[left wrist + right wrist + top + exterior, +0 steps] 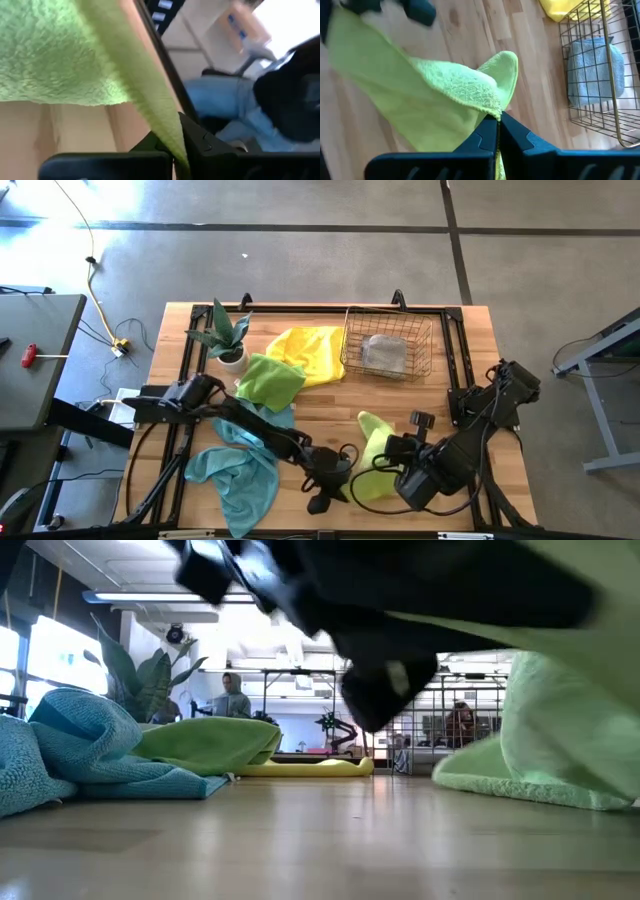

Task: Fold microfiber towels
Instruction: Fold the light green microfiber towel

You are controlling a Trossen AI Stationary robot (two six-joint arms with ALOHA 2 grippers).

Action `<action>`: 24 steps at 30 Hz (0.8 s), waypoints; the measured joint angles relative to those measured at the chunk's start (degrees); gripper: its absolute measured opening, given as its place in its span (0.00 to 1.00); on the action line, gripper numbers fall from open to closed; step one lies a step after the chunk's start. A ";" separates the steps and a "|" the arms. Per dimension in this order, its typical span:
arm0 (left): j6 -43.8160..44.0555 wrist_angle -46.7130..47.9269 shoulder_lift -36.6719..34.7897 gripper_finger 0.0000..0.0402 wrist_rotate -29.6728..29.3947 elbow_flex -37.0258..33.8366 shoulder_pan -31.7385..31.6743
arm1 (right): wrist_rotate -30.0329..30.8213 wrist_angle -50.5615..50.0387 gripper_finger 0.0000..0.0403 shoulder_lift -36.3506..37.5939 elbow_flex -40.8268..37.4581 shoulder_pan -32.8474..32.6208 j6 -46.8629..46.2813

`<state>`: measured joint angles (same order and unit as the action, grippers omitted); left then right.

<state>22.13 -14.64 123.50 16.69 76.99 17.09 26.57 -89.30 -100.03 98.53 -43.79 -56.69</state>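
Note:
A lime green towel (375, 455) lies near the table's front edge, between my two grippers. My left gripper (345, 470) is shut on its left side and my right gripper (397, 467) on its right side. The low view shows the lime towel (560, 730) partly raised, with its lower part on the wood. A teal towel (240, 470) lies crumpled at front left. A second green towel (270, 380) and a yellow towel (305, 350) lie mid-table. A grey towel (385, 352) lies in the wire basket (425, 345). My left gripper pinches an edge of the lime towel (170, 132) between its two fingers, near the table's front. The cloth runs taut away from the fingers; I cannot tell whether it is one layer or several. My right gripper pinches the lime towel's edge (495, 112) between its two fingertips. The cloth spreads away from the fingers, and its far end (502, 62) stands in a raised fold above the wood.
A small potted plant (230, 338) stands at far left next to the green towel. The wire basket stands at the far right. Bare wood (330, 415) lies mid-table. People and other rigs show in the room beyond the table (235, 695).

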 joint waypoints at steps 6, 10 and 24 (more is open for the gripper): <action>-4.24 22.00 -9.03 0.00 -9.13 0.02 0.25 | 2.69 1.05 0.00 0.00 -3.97 -0.13 0.08; -4.70 35.25 -15.19 0.00 -19.17 0.00 0.19 | 7.86 2.11 0.00 0.00 -6.39 -0.09 0.29; -23.31 47.76 -30.68 0.00 -54.30 0.04 -5.53 | 25.78 -0.64 0.00 0.25 -11.81 8.33 18.83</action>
<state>-1.18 33.12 92.82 -37.62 77.03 11.56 52.36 -89.95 -99.77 86.72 -35.46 -37.86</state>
